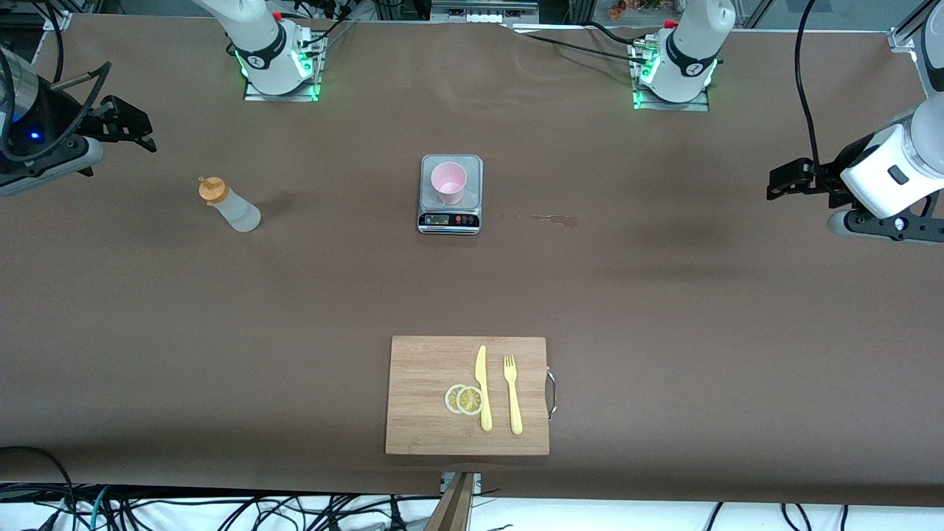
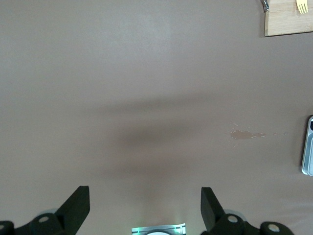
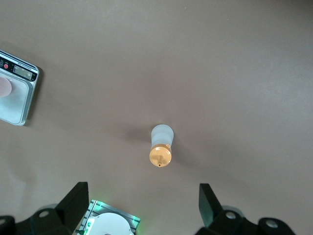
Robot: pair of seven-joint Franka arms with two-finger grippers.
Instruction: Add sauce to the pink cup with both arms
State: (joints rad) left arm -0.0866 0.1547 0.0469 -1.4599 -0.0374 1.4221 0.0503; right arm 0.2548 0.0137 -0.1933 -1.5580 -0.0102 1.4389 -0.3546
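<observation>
The sauce bottle stands on the brown table toward the right arm's end, frosted white with an orange cap. The right wrist view looks down on it. The pink cup stands upright on a small grey scale at the table's middle; its rim shows at the edge of the right wrist view. My right gripper hangs open and empty in the air over the table's right-arm end. My left gripper hangs open and empty over the left-arm end, above bare table.
A wooden cutting board lies near the front edge with a yellow knife, a yellow fork and two lemon slices. A small brown stain marks the table beside the scale. The arm bases stand along the table's edge.
</observation>
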